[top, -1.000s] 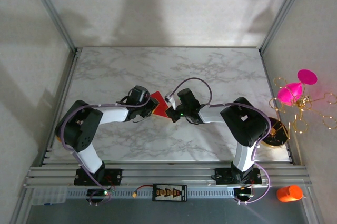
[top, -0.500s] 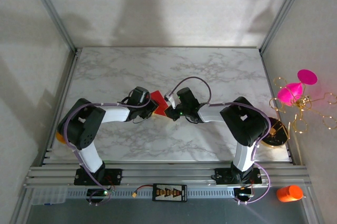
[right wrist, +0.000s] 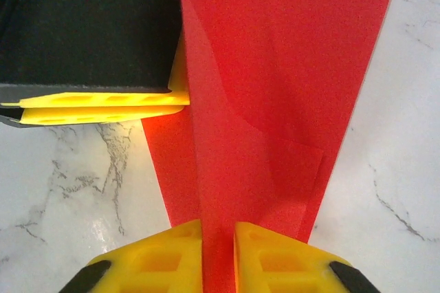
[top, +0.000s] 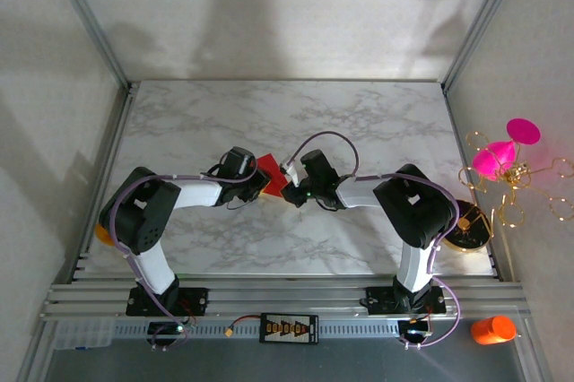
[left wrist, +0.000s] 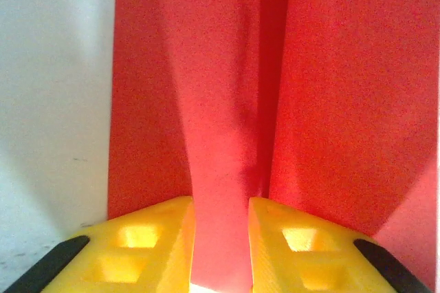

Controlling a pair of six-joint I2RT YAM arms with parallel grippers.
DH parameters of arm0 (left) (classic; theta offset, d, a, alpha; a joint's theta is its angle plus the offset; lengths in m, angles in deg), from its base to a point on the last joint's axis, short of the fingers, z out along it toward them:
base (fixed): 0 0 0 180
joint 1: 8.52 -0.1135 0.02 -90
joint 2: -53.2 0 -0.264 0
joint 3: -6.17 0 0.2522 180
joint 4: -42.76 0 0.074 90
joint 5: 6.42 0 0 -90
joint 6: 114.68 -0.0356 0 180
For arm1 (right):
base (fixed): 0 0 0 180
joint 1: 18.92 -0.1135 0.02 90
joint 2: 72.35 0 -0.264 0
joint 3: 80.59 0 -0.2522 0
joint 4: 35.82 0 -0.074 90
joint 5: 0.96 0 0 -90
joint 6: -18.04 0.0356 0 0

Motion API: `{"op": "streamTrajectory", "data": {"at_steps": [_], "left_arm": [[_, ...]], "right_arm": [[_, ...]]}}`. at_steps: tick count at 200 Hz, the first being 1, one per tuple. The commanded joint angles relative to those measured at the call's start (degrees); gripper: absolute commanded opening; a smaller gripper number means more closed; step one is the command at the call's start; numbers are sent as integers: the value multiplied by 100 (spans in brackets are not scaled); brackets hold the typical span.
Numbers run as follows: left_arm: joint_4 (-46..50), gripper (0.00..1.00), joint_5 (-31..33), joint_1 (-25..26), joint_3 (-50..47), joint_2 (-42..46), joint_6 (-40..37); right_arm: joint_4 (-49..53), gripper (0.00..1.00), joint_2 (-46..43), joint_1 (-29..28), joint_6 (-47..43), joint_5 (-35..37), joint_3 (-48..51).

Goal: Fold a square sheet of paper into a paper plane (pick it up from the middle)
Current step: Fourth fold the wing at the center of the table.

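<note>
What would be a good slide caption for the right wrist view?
Right gripper pinches the folded red paper over the marble table, with the left gripper holding its opposite side.

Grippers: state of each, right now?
left gripper: shut, pinching a raised fold of the red paper.
right gripper: shut on the same red paper.

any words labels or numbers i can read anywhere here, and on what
No text can be read in these views.
On the black box on the front rail: small yellowish marks, too small to read.
On the red paper: no print.
</note>
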Motion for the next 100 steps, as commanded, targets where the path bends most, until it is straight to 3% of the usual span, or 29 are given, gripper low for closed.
{"op": "streamTrajectory", "data": {"at_steps": [1, 49, 100], "left_arm": [[274, 27, 53, 62, 109, -114, -92], [404, 27, 105, 62, 110, -31, -158], [651, 26, 196, 60, 196, 87, -379]], "right_arm": [[59, 15, 98, 28, -95, 66, -126], [76, 4, 69, 26, -50, -183, -185], [173, 1, 119, 269, 158, -755, -270]]}}
